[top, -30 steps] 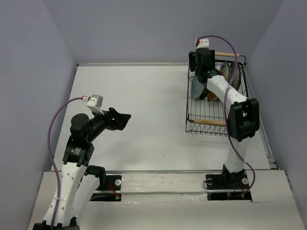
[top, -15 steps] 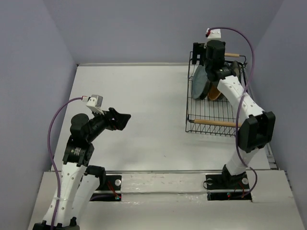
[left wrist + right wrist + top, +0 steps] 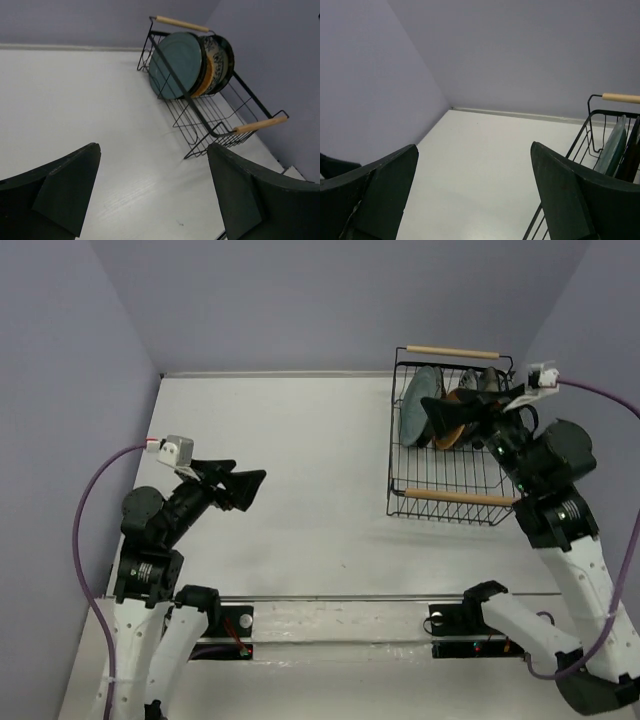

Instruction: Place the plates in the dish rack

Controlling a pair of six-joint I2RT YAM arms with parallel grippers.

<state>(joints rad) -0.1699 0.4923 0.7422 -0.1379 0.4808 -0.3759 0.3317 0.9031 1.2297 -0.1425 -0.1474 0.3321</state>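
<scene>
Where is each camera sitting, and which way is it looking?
Top external: above and behind the arms, looking down at the table; both arms show, left gripper and right gripper open.
Left wrist: on the left arm, facing across the table to the dish rack holding plates; its own fingers show.
Right wrist: on the right arm by the dish rack, facing the far left corner; its own fingers show.
Shared: both wrist views catch the dish rack and the teal plate.
</scene>
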